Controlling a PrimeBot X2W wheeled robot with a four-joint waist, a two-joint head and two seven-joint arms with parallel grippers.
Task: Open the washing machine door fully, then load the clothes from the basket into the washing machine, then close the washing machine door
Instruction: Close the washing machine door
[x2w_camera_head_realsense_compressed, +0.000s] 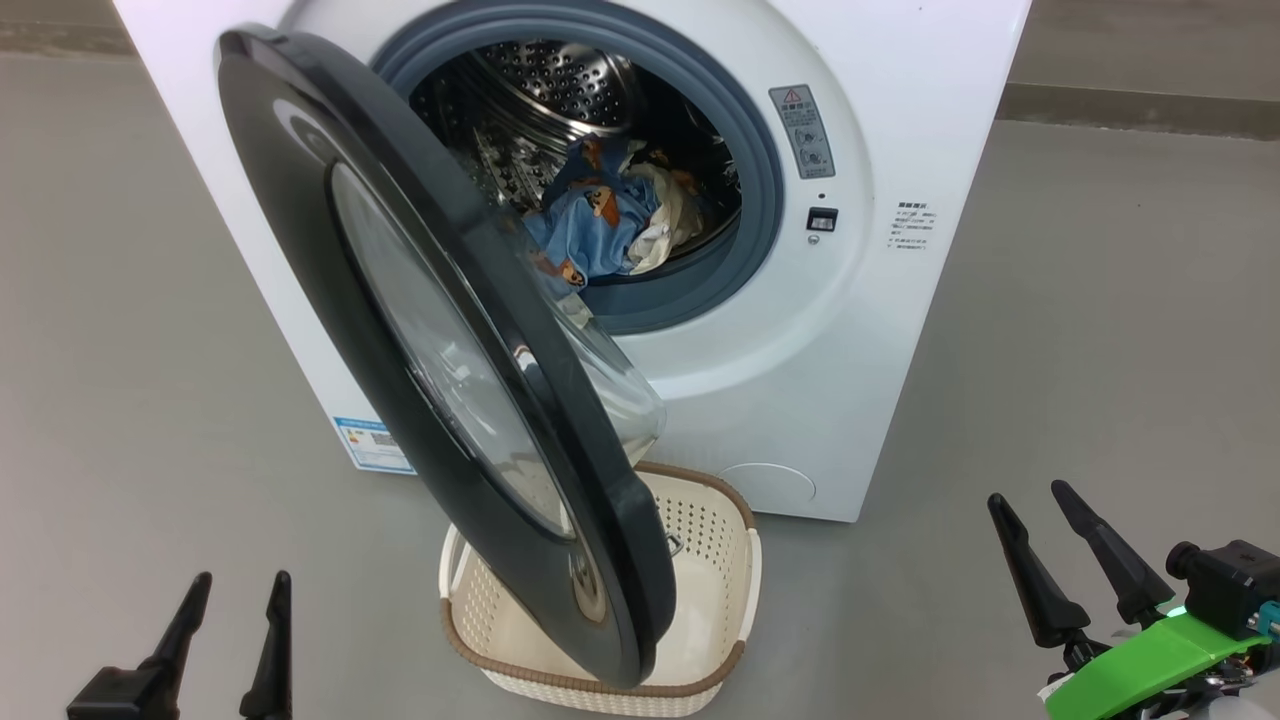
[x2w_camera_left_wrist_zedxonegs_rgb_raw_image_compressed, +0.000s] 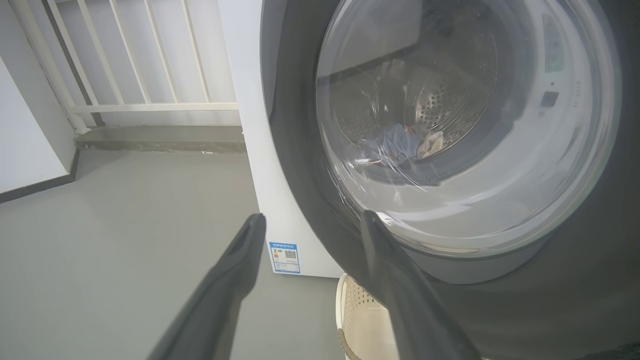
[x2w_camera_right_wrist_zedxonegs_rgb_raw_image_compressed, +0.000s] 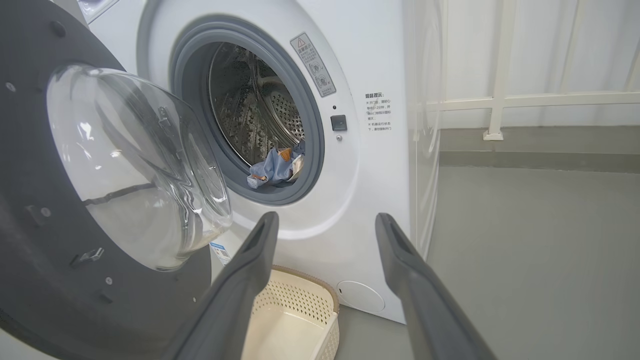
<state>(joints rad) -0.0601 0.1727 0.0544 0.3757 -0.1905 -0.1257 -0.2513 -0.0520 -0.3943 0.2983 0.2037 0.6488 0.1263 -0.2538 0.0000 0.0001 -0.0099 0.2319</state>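
1. On the grey floor (x2w_camera_head_realsense_compressed: 1100, 350), the white washer (x2w_camera_head_realsense_compressed: 900, 330) stands with its door (x2w_camera_head_realsense_compressed: 300, 250) swung out on the left hinge, partly open, glass bulge facing the drum (x2w_camera_head_realsense_compressed: 560, 90).
2. Clothes (x2w_camera_head_realsense_compressed: 595, 225): blue printed fabric with some white cloth, heaped at the drum's lower front, touching the grey-blue gasket (x2w_camera_head_realsense_compressed: 760, 200).
3. Basket (x2w_camera_head_realsense_compressed: 710, 560): on the floor just before the washer, partly beneath the door's lower edge. The visible interior holds no cloth.
4. Left hand (x2w_camera_head_realsense_compressed: 244, 577): low at the left, fingers spread, grasping nothing, apart from the door.
5. Right hand (x2w_camera_head_realsense_compressed: 1027, 492): low at the right, fingers spread, grasping nothing, well apart from washer and basket.
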